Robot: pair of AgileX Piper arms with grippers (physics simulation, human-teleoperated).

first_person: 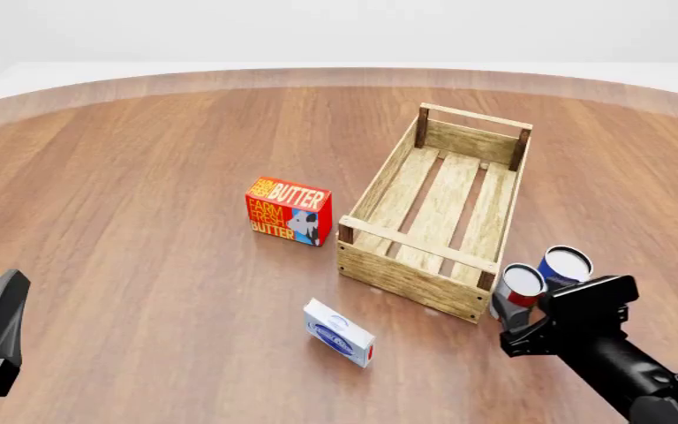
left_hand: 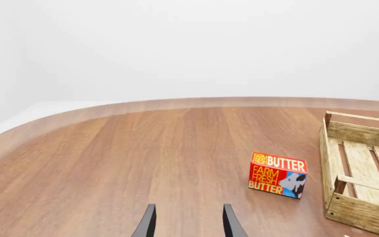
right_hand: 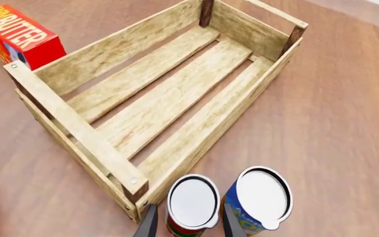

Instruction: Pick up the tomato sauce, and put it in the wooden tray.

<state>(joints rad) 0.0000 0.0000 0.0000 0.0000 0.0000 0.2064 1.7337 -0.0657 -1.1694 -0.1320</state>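
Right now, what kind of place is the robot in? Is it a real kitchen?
Not a real kitchen: it looks like a computer-made practice tabletop. A bare wooden table against blank white, with groceries set out: a butter box, a wooden tray and a tomato sauce can.

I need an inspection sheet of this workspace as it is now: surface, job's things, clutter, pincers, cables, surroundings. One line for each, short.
Surface: brown wooden table with a curved far edge.
Job's things: tomato sauce can upright on the table, just outside the near right corner of the wooden tray; nothing lies in the tray.
Clutter: blue can close beside the sauce can; red butter box left of the tray; small blue-and-white box in front of the tray.
Pincers: right pincer open, fingers on either side of the sauce can, not closed on it; left pincer open, holding nothing, far from the cans.
Cables: nothing seen.
Surroundings: plain white background.
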